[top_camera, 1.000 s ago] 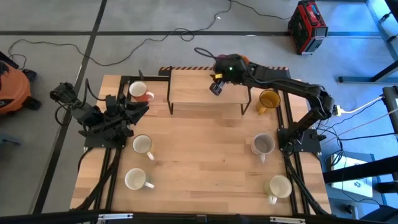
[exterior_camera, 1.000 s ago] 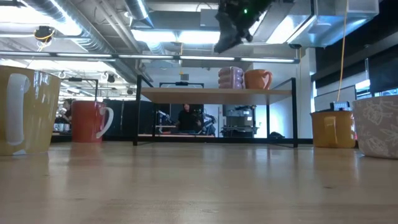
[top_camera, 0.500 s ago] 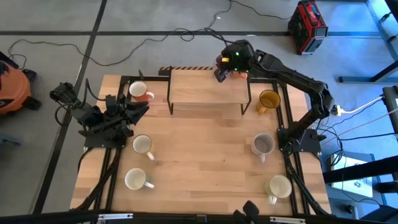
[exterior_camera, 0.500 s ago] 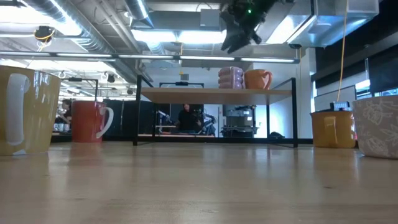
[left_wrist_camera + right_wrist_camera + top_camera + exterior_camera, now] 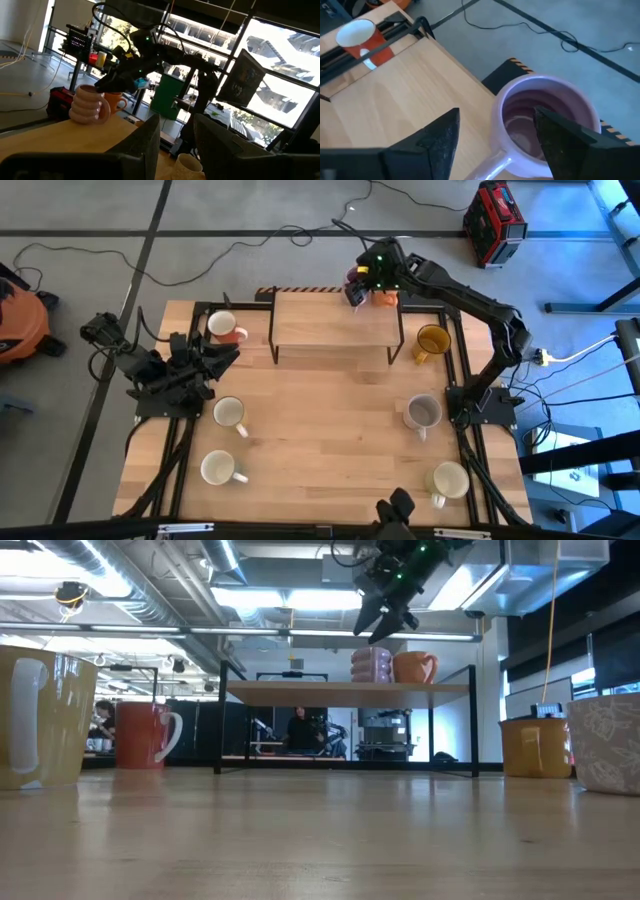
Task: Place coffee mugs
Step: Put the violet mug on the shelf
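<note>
A purple mug [image 5: 547, 117] and an orange mug [image 5: 386, 298] stand on the far right end of the wooden shelf [image 5: 320, 320]. My right gripper [image 5: 496, 112] hovers open just above the purple mug [image 5: 370, 664], one finger over its mouth and one outside its wall; in the low view my right gripper [image 5: 374, 628] is clear of the rim. The other mugs stand on the table: red-orange [image 5: 225, 328], mustard yellow [image 5: 432, 340], grey [image 5: 422, 412], two white [image 5: 230, 413] [image 5: 218, 469] and cream [image 5: 448, 478]. My left gripper [image 5: 228, 355] waits open at the table's left.
The shelf stands on black metal legs [image 5: 273, 340] at the table's far middle. The middle of the tabletop [image 5: 330, 430] between the two rows of mugs is bare wood. A red case [image 5: 495, 220] and cables lie on the floor beyond the table.
My right gripper has travelled from over the shelf's middle toward the table's far edge and a little right, tipping its fingers downward, and now hangs over the purple mug. No mug has moved.
</note>
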Available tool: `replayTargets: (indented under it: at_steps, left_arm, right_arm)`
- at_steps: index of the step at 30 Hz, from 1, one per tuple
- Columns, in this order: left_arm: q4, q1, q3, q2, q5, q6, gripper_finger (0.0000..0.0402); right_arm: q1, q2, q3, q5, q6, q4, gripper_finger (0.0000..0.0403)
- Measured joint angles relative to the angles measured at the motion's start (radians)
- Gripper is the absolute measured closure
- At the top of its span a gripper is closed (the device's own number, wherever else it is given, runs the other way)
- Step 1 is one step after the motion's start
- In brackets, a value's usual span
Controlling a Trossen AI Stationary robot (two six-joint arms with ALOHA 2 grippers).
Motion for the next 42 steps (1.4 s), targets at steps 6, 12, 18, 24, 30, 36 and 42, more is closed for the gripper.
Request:
replayTargets:
  at_steps: [6, 12, 18, 24, 30, 36, 42]
  left_arm:
    - [0.0, 0.0, 0.0, 0.0, 0.0, 0.0, 0.0288]
    - [0.0, 0.0, 0.0, 0.0, 0.0, 0.0, 0.0288]
    - [0.0, 0.0, 0.0, 0.0, 0.0, 0.0, 0.0288]
    - [0.0, 0.0, 0.0, 0.0, 0.0, 0.0, 0.0288]
    - [0.0, 0.0, 0.0, 0.0, 0.0, 0.0, 0.0288]
    - [0.0, 0.0, 0.0, 0.0, 0.0, 0.0, 0.0288]
    - [0.0, 0.0, 0.0, 0.0, 0.0, -0.003, 0.0288]
  right_arm:
    - [0.0, 0.017, 0.0, 0.037, -0.046, -0.007, 0.0178]
    - [0.003, 0.054, 0.0, 0.037, -0.066, -0.012, 0.0187]
    - [0.003, 0.056, 0.0, 0.037, -0.071, -0.028, 0.0204]
    - [0.003, 0.055, 0.003, 0.034, -0.086, -0.072, 0.0229]
    - [0.004, 0.056, 0.002, 0.018, -0.091, -0.098, 0.0261]
    - [0.004, 0.056, 0.002, 0.018, -0.094, -0.101, 0.0307]
    - [0.003, 0.056, 0.001, 0.02, -0.111, -0.104, 0.0379]
